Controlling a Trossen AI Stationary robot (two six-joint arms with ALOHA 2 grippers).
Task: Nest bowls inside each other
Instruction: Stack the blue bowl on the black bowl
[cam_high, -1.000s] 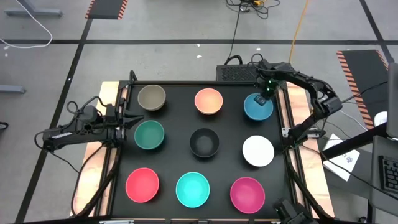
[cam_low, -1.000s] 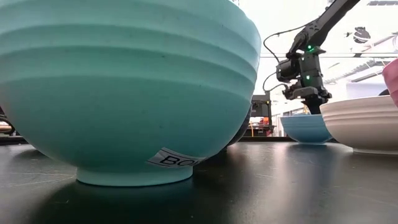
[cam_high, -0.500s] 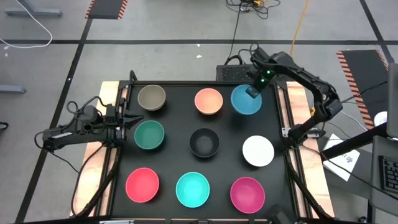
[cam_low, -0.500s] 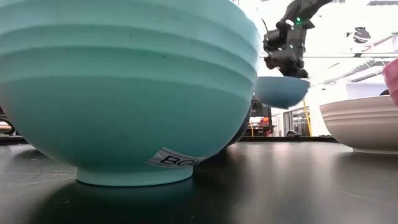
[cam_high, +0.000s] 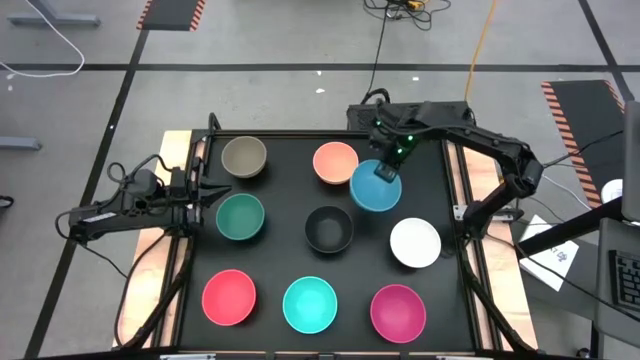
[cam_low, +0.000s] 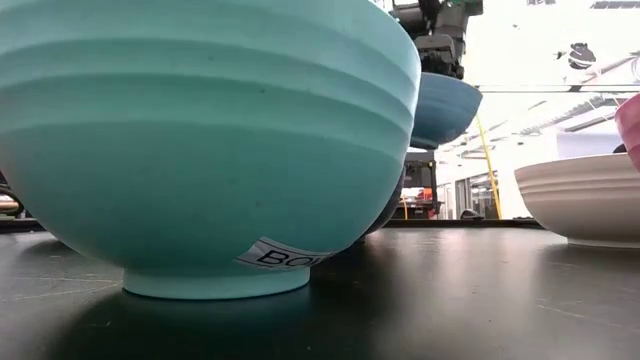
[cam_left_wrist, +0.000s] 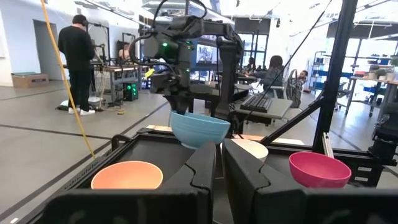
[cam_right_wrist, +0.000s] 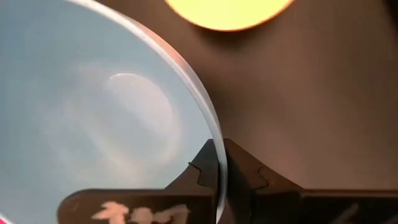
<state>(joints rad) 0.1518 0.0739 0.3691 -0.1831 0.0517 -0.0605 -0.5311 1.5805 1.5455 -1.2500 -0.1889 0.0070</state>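
Observation:
My right gripper is shut on a blue bowl and holds it in the air between the peach-orange bowl and the white bowl. On the black table stand the olive-grey, dark green, black, red-pink, turquoise and magenta bowls, each on its foot. My left gripper waits shut at the table's left edge, beside the dark green bowl. My right gripper pinches the blue bowl's rim on the bowl's far right side, one finger inside the bowl and one outside. The fingers come steeply from above. The bowl hangs below them, lifted clear of the table and slightly tilted.
A raised frame runs around the black table. The far right corner of the table lies bare. In the left wrist view, people stand and sit in the room beyond the table.
My right gripper has lifted the blue bowl off the table's far right corner. It has carried the bowl up, toward the table's left and a little toward the near edge, to beside the peach-orange bowl. Its wrist has rolled on the way.

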